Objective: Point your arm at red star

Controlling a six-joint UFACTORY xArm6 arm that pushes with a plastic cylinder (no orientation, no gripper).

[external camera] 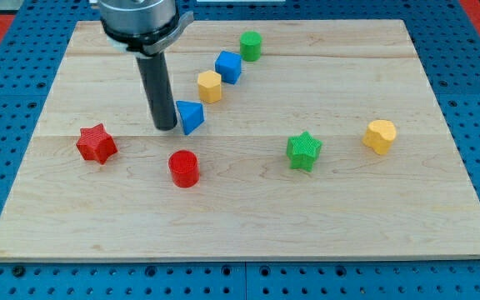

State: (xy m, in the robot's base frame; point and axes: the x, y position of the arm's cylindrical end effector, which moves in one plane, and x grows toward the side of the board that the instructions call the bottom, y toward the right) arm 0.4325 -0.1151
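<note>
In the camera view, my tip (166,127), the tool's dark rod end, holds nothing and rests on the pale wooden desk (240,225), just left of the blue plastic triangular block (191,117). The red plastic star block (97,143) lies to the tip's left and slightly nearer, apart from it, with bare wood between. Pointing there likely means sliding left and a little nearer.

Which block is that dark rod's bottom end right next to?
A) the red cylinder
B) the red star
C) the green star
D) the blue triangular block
D. My tip stands right beside the blue triangular block, at its left edge in the view; whether they touch I cannot tell. The red star lies apart, further to the view's left.
</note>
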